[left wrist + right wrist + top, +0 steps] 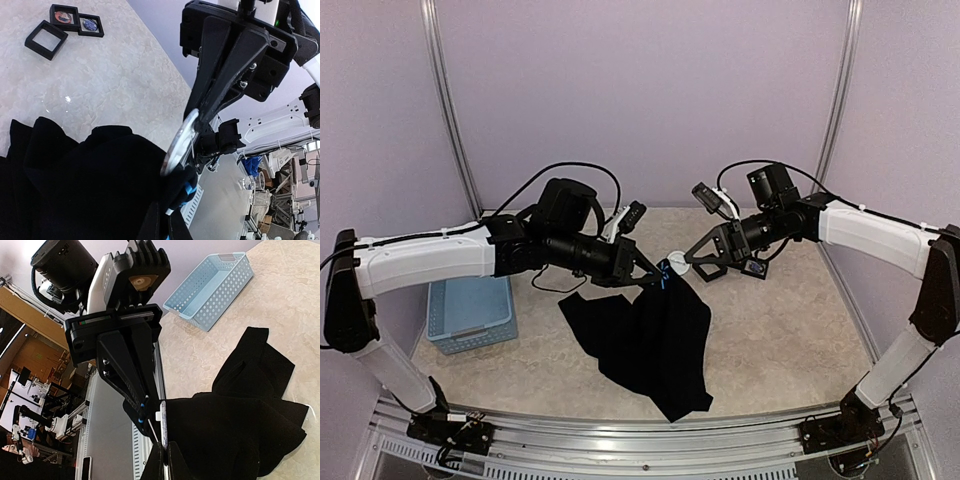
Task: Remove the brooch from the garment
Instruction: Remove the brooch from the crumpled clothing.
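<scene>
**Fingers shut on garment point(650, 340) and brooch point(179, 145)**

- Left fingers point(142, 414): pressed together on a fold of the black cloth, right by the blue mark point(187, 191) at the neck.
- Right fingers point(196, 116): pinching the brooch, tips close to the left pair.
- Brooch: round pale disc, seen edge-on and tilted in the left wrist view. Its lower rim touches the cloth. Whether the pin still sits in the fabric cannot be told.
- Garment: neck end is lifted off the bench point(790, 340) at its middle. The long axis runs from the raised neck down toward the near edge, where the hem lies flat. One lobe spreads to the left.
- Light-blue basket point(470, 312): on the bench at left, apart from the cloth.
- Small black square frames point(47, 39): on the bench beyond the garment.
</scene>
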You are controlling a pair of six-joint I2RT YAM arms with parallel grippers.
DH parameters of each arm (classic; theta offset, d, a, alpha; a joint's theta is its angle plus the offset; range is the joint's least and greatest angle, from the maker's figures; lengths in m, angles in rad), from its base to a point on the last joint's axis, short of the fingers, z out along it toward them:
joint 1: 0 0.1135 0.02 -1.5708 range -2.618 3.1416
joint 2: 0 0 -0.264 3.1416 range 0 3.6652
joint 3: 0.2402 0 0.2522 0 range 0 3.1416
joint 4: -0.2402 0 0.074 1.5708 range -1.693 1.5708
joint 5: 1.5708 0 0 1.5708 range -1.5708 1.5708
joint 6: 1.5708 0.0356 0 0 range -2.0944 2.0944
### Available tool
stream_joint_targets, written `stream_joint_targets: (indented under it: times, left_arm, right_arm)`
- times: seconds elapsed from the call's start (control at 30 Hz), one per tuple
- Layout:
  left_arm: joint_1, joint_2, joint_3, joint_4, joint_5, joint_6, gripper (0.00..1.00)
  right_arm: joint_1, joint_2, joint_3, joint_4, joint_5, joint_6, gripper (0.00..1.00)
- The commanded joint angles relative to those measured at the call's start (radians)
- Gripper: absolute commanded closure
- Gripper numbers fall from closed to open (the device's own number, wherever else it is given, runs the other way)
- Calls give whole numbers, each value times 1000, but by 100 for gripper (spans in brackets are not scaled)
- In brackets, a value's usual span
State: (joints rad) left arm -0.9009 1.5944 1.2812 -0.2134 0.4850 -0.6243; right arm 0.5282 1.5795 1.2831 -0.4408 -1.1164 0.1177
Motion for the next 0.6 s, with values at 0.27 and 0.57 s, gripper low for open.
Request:
stream_joint_targets:
  times: [0.27, 0.57]
  left_arm:
    - [71, -142, -22, -44, -149, 37, 100]
    - [171, -162, 153, 14, -317, 146, 100]
  right_arm:
    - [-3, -92, -18, 71, 137, 50, 100]
    - [-51, -210, -71, 226, 258, 150, 100]
